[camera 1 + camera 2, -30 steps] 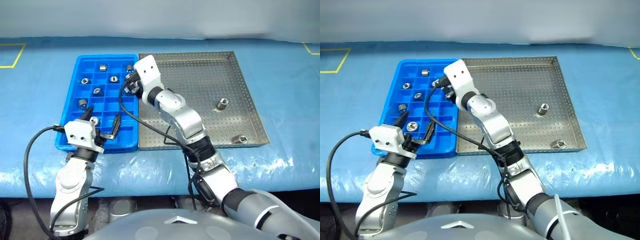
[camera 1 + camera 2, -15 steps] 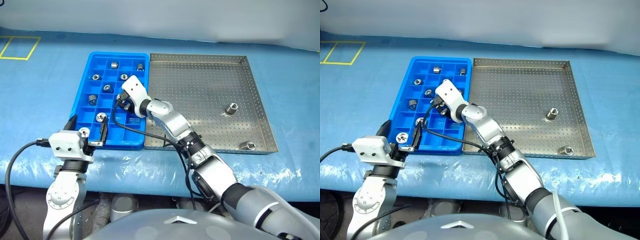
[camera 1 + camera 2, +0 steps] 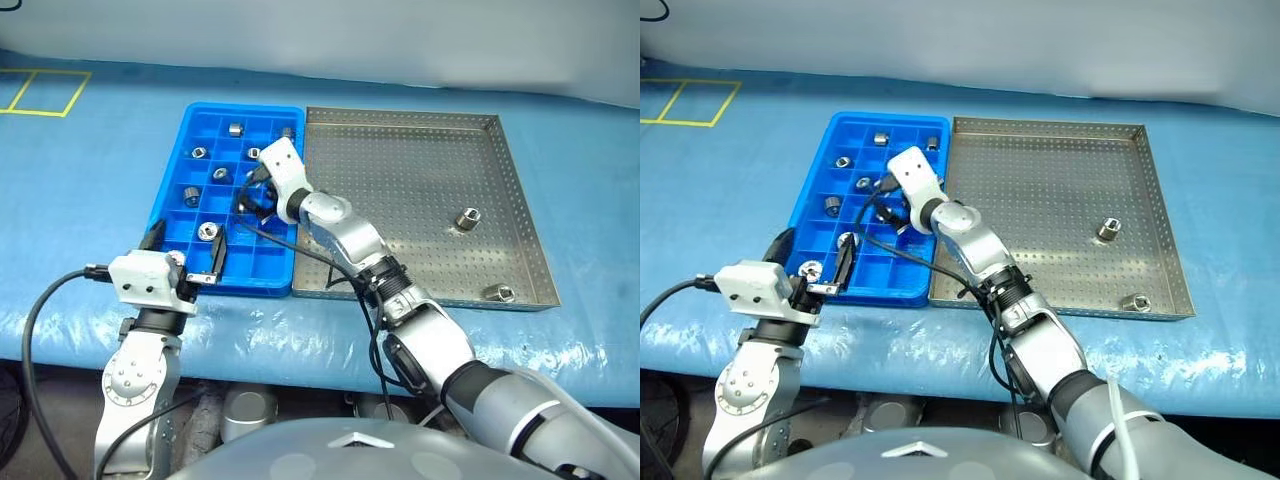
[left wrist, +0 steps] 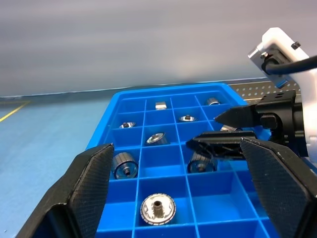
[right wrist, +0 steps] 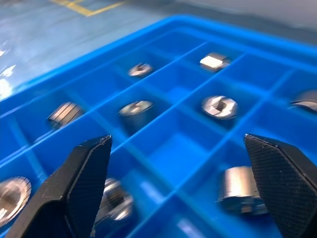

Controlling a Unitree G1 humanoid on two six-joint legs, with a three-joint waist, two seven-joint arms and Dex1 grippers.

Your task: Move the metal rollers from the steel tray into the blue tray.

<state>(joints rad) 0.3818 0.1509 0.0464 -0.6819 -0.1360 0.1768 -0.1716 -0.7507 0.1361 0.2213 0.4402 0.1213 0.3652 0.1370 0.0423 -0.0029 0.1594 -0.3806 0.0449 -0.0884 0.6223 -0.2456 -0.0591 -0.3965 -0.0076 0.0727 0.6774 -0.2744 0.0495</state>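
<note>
A table (image 3: 80, 200) covered in pale blue sheeting carries two trays side by side, touching along one edge. The blue tray (image 3: 170, 262), a plastic grid of small square compartments, sits toward the table's left. The steel tray (image 3: 400, 130), square with a perforated floor and low rim, sits to its right, nearer the middle of the table.

Most of the metal rollers (image 3: 208, 231) lie in the blue tray, one to a compartment, spread over its far and middle rows. Two rollers rest in the steel tray: one (image 3: 466, 216) stands upright toward the tray's right side, and another (image 3: 498, 293) lies close to the tray's near right corner.

The right gripper (image 3: 252, 200) reaches across from the steel tray's side and hangs over the middle of the blue tray, its two black fingers (image 5: 81, 183) spread wide apart and holding nothing. A roller lies in the compartment just below it.

The left gripper (image 3: 185, 252) hovers at the near edge of the blue tray, by its near left corner. Its fingers (image 4: 86, 183) are also spread wide and hold nothing.
</note>
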